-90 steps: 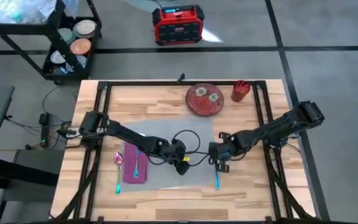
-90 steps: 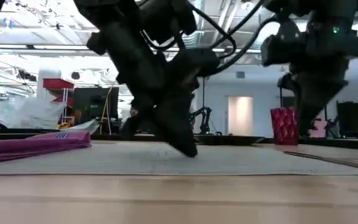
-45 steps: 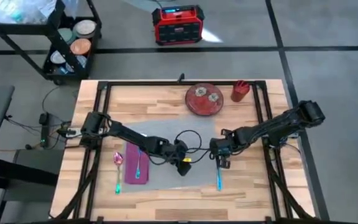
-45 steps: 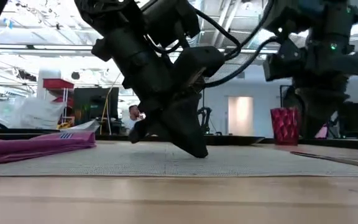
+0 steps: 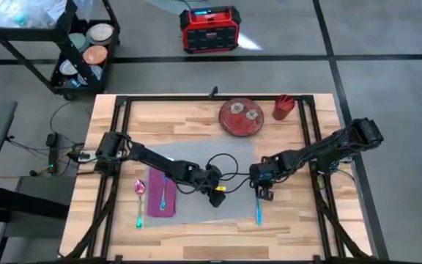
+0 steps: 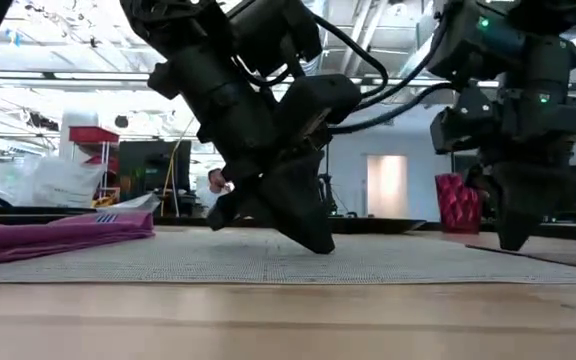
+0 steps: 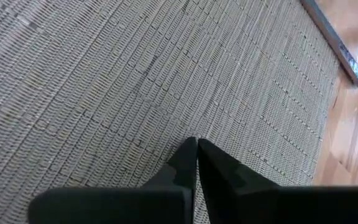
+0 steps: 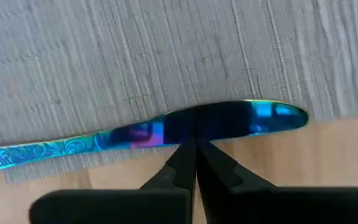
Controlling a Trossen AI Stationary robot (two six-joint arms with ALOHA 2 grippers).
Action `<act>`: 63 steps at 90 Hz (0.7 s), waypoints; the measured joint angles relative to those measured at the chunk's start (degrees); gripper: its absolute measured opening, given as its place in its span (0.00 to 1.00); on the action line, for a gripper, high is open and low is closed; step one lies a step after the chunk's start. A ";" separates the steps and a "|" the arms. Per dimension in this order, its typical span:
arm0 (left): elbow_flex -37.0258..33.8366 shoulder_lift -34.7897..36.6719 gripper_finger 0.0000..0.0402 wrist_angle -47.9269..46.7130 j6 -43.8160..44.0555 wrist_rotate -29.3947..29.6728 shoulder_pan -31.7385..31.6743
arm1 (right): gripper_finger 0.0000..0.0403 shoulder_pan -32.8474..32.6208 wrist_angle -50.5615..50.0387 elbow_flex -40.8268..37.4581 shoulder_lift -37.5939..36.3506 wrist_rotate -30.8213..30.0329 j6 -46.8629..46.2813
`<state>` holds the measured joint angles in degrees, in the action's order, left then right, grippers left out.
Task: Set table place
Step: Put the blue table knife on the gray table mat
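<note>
The table (image 5: pixel 196 117) carries the grey placemat (image 5: pixel 196 158) at its centre, slightly toward 6 o'clock. A red plate (image 5: pixel 241 116) waits at 12 o'clock of the mat, with a red cup (image 5: pixel 283 107) at the plate's 3 o'clock; a magenta napkin (image 5: pixel 160 192) lies on the mat's 9 o'clock edge. The left gripper (image 7: pixel 196 144) rests tip-down on the mat, fingers pressed together. The right gripper (image 8: pixel 194 144), fingers also pressed together, hovers over the blue knife (image 8: pixel 166 132), which straddles the mat's 3 o'clock edge. Judged from this, the knife wants squaring: nudge it gently parallel to the edge while the left tip pins the mat against sliding.
</note>
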<state>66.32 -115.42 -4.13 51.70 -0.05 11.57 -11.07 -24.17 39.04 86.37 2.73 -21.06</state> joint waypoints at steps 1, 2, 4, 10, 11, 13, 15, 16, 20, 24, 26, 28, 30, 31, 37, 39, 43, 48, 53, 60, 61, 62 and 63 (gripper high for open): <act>0.00 0.00 0.00 0.01 0.00 0.00 0.00 | 0.00 0.15 0.05 -0.01 0.00 0.03 0.16; 0.00 0.00 0.00 0.01 0.02 0.00 0.00 | 0.00 0.36 0.13 -0.02 0.00 0.16 0.34; 0.00 -0.02 0.00 0.03 0.02 0.00 0.00 | 0.00 0.83 0.36 -0.02 0.00 0.49 0.73; -0.01 -0.02 0.00 0.21 -0.02 -0.03 0.00 | 0.00 2.42 0.33 0.34 0.04 0.62 1.96; -0.03 -0.02 0.00 0.26 -0.02 -0.05 0.00 | 0.00 2.68 0.26 0.46 0.04 0.61 2.22; -0.05 -0.02 0.00 0.34 -0.02 -0.08 0.00 | 0.00 3.23 0.25 0.69 0.04 0.60 2.83; -0.07 -0.02 0.00 0.41 -0.02 -0.09 0.00 | 0.00 3.76 0.29 1.01 0.04 0.60 3.46; -0.07 -0.02 0.00 0.44 -0.02 -0.10 0.00 | 0.00 4.02 0.34 1.19 0.04 0.60 3.77; -0.07 -0.04 0.00 0.47 0.00 -0.13 0.00 | 0.00 5.21 0.74 1.90 0.04 0.60 5.35; -0.07 -0.04 0.00 0.50 0.06 -0.13 0.00 | 0.00 6.51 1.03 2.52 0.04 0.63 6.92; -0.07 -0.04 0.00 0.51 0.08 -0.13 0.00 | 0.00 7.17 1.43 2.72 0.04 0.63 7.66; -0.07 -0.04 0.00 0.55 0.15 -0.13 0.00 | 0.00 7.89 2.08 2.81 0.04 0.61 8.37; -0.07 -0.04 0.00 0.68 0.24 -0.15 0.00 | 0.00 8.67 3.02 2.82 0.04 0.60 9.06; -0.07 -0.04 0.00 0.72 0.30 -0.16 0.00 | 0.00 9.05 3.46 2.82 0.04 0.60 9.30; -0.09 -0.07 0.00 0.89 0.78 -0.15 0.00 | 0.00 11.58 5.40 2.99 0.19 0.97 10.17; -0.09 -0.07 0.00 0.89 0.98 -0.17 0.00 | 0.00 12.45 5.19 3.09 0.20 1.67 10.03; -0.09 -0.07 0.00 0.89 1.16 -0.15 0.00 | 0.00 13.80 4.00 3.13 0.16 3.02 9.30; -0.09 -0.07 0.00 0.93 1.10 -0.20 0.00 | 0.00 14.39 1.79 3.12 -0.30 3.90 9.29; -0.09 -0.07 0.00 0.91 1.05 -0.20 0.00 | 0.00 13.83 -0.06 3.11 -0.94 4.43 9.75; -0.09 -0.09 0.00 0.91 1.05 -0.22 0.00 | 0.00 11.92 -2.28 3.13 -1.20 5.02 9.99; -0.09 -0.09 0.00 0.91 1.05 -0.22 0.00 | 0.00 11.55 -2.75 3.13 -1.20 5.05 9.99; -0.09 -0.09 0.00 0.91 1.05 -0.22 0.00 | 0.00 11.17 -3.20 3.13 -1.20 5.06 9.99; -0.09 -0.09 0.00 0.91 1.05 -0.22 -0.01 | 0.00 10.72 -3.61 3.11 -1.20 5.06 9.98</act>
<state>66.24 -115.50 -3.22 52.75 -0.28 11.57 -0.35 -27.78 42.16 85.17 7.79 -11.08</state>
